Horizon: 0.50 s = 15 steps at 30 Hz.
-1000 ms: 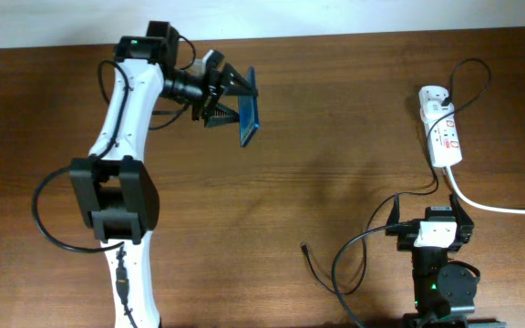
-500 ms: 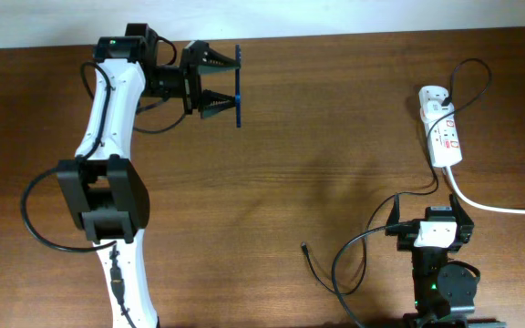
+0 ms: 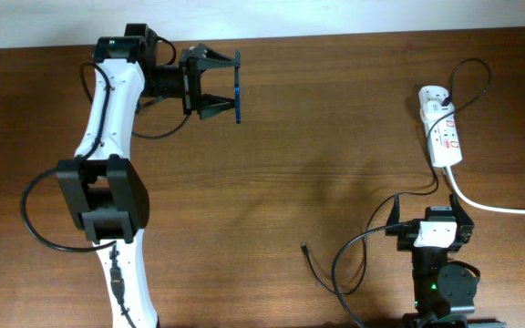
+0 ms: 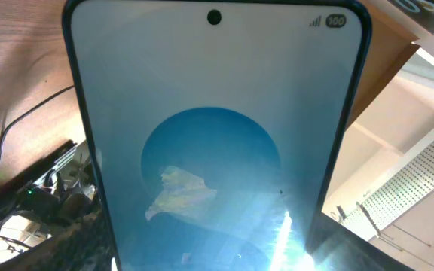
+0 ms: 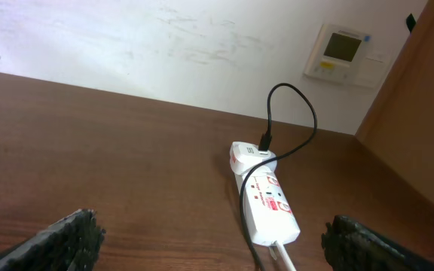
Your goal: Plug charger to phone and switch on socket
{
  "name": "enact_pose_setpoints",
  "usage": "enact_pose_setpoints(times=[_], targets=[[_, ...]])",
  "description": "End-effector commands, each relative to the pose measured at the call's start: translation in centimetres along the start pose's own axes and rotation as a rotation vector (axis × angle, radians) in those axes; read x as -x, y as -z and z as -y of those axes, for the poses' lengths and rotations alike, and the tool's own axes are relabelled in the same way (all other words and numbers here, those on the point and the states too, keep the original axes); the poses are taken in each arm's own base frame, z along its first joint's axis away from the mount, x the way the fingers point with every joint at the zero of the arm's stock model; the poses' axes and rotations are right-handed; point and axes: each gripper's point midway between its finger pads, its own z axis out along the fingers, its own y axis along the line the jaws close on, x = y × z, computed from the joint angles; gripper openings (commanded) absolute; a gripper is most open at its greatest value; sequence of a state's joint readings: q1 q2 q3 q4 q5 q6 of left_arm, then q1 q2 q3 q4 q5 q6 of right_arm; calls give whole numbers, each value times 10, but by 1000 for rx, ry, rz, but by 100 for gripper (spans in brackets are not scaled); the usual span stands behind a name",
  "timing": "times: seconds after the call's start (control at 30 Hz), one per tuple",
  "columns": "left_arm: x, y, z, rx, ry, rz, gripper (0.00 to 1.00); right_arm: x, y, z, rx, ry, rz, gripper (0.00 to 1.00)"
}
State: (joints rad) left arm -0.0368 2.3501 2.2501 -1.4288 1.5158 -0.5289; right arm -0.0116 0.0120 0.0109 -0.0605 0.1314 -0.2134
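Upper left of overhead view: left gripper (image 3: 233,87) clamped on smartphone (image 3: 238,77), seen edge-on. Lower right: right gripper (image 5: 213,233) spread wide, holding nothing. Right edge: white power strip (image 3: 441,128), black charger cable (image 5: 266,140) plugged in, connector tip lying loose near bottom centre.

Left arm (image 3: 103,105), left of frame: white tubular links, black joint housings, green LED (image 3: 112,43) on top joint, black cables looped alongside. Left fingers (image 3: 210,62): black, triangular, ribbed. Right arm (image 3: 437,234), lower right: white wrist block, black base, base LED (image 3: 433,285) green, black cables. Right fingertips (image 5: 70,235): 2, black, knurled, lower corners of right wrist view.
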Motion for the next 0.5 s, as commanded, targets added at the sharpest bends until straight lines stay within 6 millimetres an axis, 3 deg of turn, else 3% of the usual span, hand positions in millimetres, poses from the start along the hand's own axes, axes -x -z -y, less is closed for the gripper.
enact_pose_setpoints(times=[0.0,0.47], targets=[[-8,8,18,-58,-21,-15,78,-4,0,2,-12,4,-11,98],[-8,8,18,-58,-22,-15,78,-4,0,2,-13,4,-11,98]])
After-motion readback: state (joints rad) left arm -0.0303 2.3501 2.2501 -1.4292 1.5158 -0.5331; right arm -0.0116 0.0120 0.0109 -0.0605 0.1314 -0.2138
